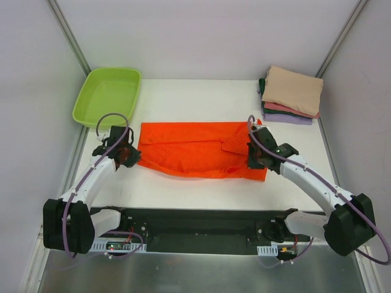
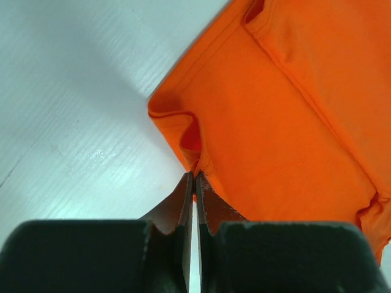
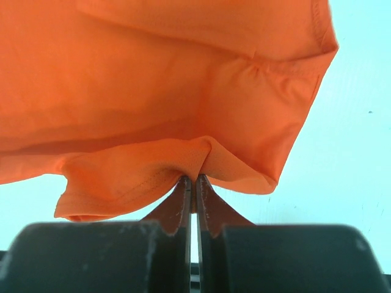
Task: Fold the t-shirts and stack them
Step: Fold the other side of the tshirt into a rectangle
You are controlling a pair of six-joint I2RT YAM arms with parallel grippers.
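Observation:
A bright orange t-shirt [image 1: 195, 149] lies stretched sideways across the middle of the white table, partly folded. My left gripper [image 1: 129, 156] is shut on the shirt's left edge; the left wrist view shows the cloth [image 2: 287, 110] pinched at the fingertips. My right gripper [image 1: 256, 160] is shut on the shirt's right end, where the right wrist view shows a fold of cloth [image 3: 183, 97] held between the fingertips. A stack of folded t-shirts [image 1: 292, 94] sits at the back right, tan on top, then salmon-pink and purple, with dark green at its left edge.
A lime-green plastic tub [image 1: 107, 94] stands at the back left of the table. White walls close in both sides. The black base rail [image 1: 195, 229] runs along the near edge between the arm bases.

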